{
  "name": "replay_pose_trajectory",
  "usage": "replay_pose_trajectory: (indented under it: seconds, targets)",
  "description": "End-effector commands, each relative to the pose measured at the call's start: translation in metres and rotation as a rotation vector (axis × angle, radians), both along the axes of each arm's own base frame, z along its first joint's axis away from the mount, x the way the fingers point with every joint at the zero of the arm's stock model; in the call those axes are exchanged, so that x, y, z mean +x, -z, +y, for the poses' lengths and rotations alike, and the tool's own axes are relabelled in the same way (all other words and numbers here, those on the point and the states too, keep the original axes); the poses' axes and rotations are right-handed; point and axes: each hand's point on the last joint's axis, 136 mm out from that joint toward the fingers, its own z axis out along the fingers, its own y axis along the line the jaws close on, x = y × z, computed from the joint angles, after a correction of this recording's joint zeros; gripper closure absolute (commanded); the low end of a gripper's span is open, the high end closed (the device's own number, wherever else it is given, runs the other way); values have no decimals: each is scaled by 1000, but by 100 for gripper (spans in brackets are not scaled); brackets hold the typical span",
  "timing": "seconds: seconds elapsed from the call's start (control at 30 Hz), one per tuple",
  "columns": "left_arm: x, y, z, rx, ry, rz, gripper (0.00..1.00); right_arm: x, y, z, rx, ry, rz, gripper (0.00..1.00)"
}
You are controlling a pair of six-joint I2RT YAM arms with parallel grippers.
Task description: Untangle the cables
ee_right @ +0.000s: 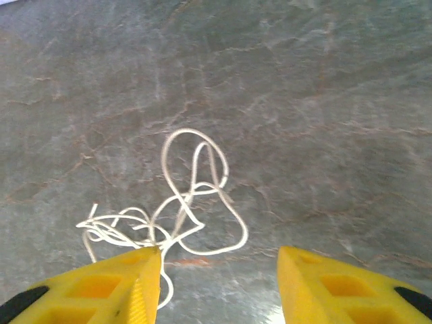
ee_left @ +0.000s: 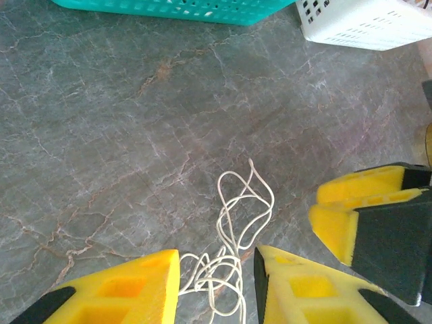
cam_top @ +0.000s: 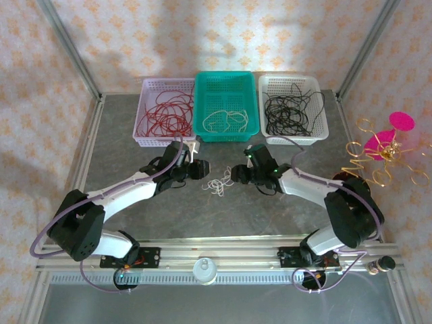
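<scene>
A thin white wire (cam_top: 219, 183), in a loose loopy tangle, lies on the grey marbled table (cam_top: 270, 216) between the left gripper (ee_left: 216, 255), half open and held clear of it, and the right gripper (ee_right: 219, 253), spread wider, neither holding anything.

Lab bench (cam_top: 223, 216), aluminium frame (cam_top: 67, 50), wallpaper backdrop (cam_top: 223, 34)

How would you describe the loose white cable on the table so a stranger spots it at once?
On the grey table, find the teal basket, middle of the far row. Just in front of it, between the left end effector and the right end effector, lies a small white cable tangle. It alone lies on bare table, not in a basket.
</scene>
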Motion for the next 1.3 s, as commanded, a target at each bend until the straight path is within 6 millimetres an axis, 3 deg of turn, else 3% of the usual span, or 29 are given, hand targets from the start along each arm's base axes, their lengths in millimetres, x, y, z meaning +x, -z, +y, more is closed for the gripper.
replay_pose_trajectory:
  seconds: [0.0, 0.2, 0.4, 0.53, 0.63, 0.77, 1.0, 1.27]
  targets:
    - [-4, -4, 0, -5, 24, -9, 65, 17, -16, 18, 74, -10, -42, 51]
    - [-3, -8, -1, -5, 30, -18, 65, 34, 2, 27, 14, -22, -30, 54]
    - [-1, -11, 2, 14, 30, -29, 65, 28, 21, 40, -38, -79, -5, 63]
    - [-1, -13, 2, 8, 27, -35, 65, 31, 24, 34, -74, -57, -19, 72]
    - [1, -17, 1, 8, 33, -41, 65, 30, 21, 33, -76, -61, -21, 84]
    - [-1, -24, -3, 6, 70, -61, 65, 27, 3, 30, -80, -84, -59, 99]
    - [-17, -65, -35, -135, 291, -172, 59, 29, -65, 26, 27, -115, -113, 100]
    - [-25, -99, -57, -212, 419, -318, 51, 21, -103, 40, 176, -88, 89, 100]
